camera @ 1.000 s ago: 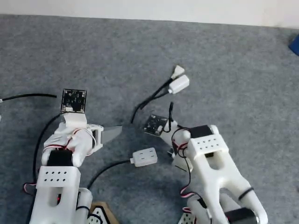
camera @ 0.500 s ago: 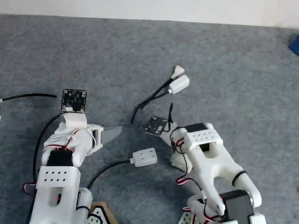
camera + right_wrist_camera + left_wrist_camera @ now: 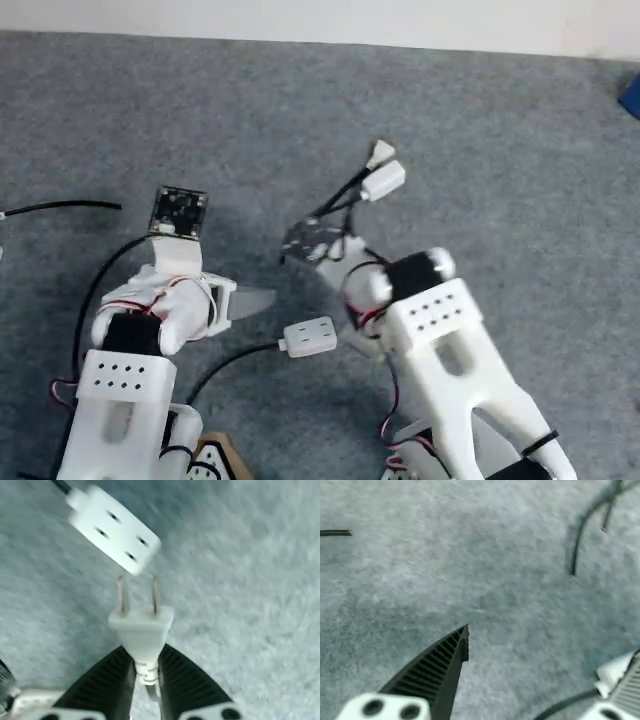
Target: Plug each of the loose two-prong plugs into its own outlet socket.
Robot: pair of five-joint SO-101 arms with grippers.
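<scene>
My right gripper is shut on a white two-prong plug. Its prongs point at a white outlet block lying on the grey carpet a short gap ahead. In the high view that outlet block lies between the two arms, with a black cord trailing toward the near edge. My left gripper is open and holds nothing, hovering low over the carpet to the left of the block; its dark finger points toward the right arm.
Two more white connector pieces, a larger one and a smaller one, lie farther back on black cords. A loose black cable crosses the far left. A blue object sits at the right edge.
The right arm has swung left and forward, bringing its wrist over the cords near the outlet block. The left arm shifted slightly right, its finger now lower in the high view.
</scene>
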